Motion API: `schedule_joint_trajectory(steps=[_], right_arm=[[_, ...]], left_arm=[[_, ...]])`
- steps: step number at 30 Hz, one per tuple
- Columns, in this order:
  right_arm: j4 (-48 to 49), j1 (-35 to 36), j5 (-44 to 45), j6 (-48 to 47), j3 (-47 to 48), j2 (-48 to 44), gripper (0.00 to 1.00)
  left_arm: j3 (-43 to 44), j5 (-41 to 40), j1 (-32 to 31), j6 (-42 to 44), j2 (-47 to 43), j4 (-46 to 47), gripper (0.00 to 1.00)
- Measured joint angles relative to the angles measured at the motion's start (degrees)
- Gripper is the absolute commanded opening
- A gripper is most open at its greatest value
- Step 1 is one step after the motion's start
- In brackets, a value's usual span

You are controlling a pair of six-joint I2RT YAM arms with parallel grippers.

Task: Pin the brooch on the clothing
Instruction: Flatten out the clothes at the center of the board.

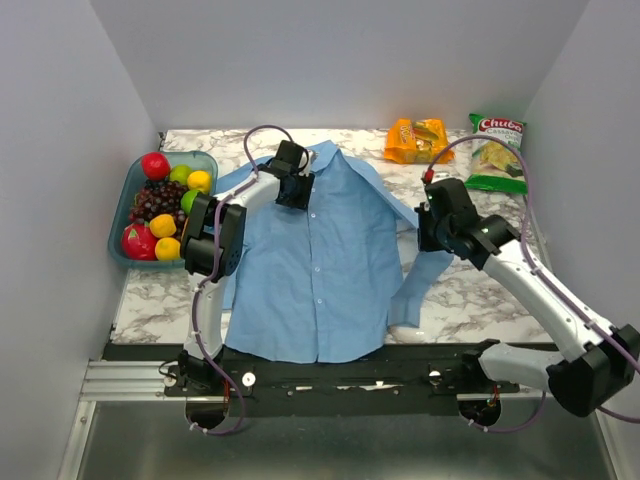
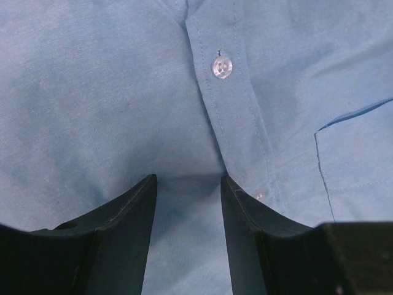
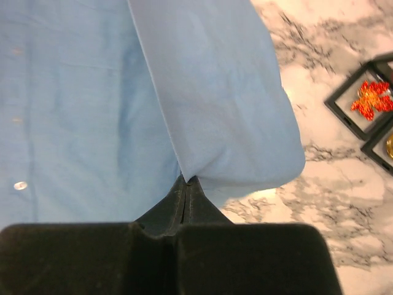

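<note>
Right wrist view, brooch: the brooch (image 3: pixel 371 98) sits in a small black tray (image 3: pixel 341 106) on the marble table (image 3: pixel 344 209). It's orange-red, glittery and spiky, kinda leaf-shaped, with no real long axis I can make out.
Second tray: another black tray (image 3: pixel 382 147) just beside it holds something gold and is cut off by the frame edge.
Which way from the tool: the brooch lies up and to the right of the right gripper (image 3: pixel 186 180), well apart, with bare marble between. The right arm is clearly the nearer one.
Right gripper: jaws fully together, and it looks like they're pinching the sleeve edge, since the fabric draws to a point right at the tips.
Left gripper (image 2: pixel 187 184): fingers (image 2: pixel 132 212) roughly halfway apart, straddling cloth beside the placket, below a clear button (image 2: pixel 221 66). Nothing is clamped that I can see.
Shirt (image 1: pixel 315 260): light blue, soft matte weave, lying face up with the collar at the far end.
My guess: the right arm would have to let go of the sleeve before going for the brooch, and a tiny thing recessed in a tray looks fiddly.
Off to the side: fruit basket (image 1: pixel 127 215) on the left, snack bags (image 1: pixel 497 150) at the back.
</note>
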Motion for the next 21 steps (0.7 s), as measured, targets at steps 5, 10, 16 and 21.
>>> schedule_joint_trajectory(steps=[5,10,16,21], right_arm=[[-1.7,-1.1,-4.9,-0.4,2.6,-2.6,0.01],[-2.1,-8.6,-11.3,-1.7,2.7,0.7,0.01],[-0.6,-18.4,-18.4,-4.2,7.0,11.3,0.01],[1.0,-24.9,-22.4,-5.9,13.0,22.0,0.01]], left_arm=[[0.0,-1.6,0.5,1.6,-0.2,-0.8,0.55],[0.0,-3.8,1.7,2.8,-0.2,-1.3,0.54],[-0.1,-5.2,2.6,3.5,-0.2,-1.4,0.54],[-0.1,-6.2,2.5,4.1,-0.2,-1.5,0.54]])
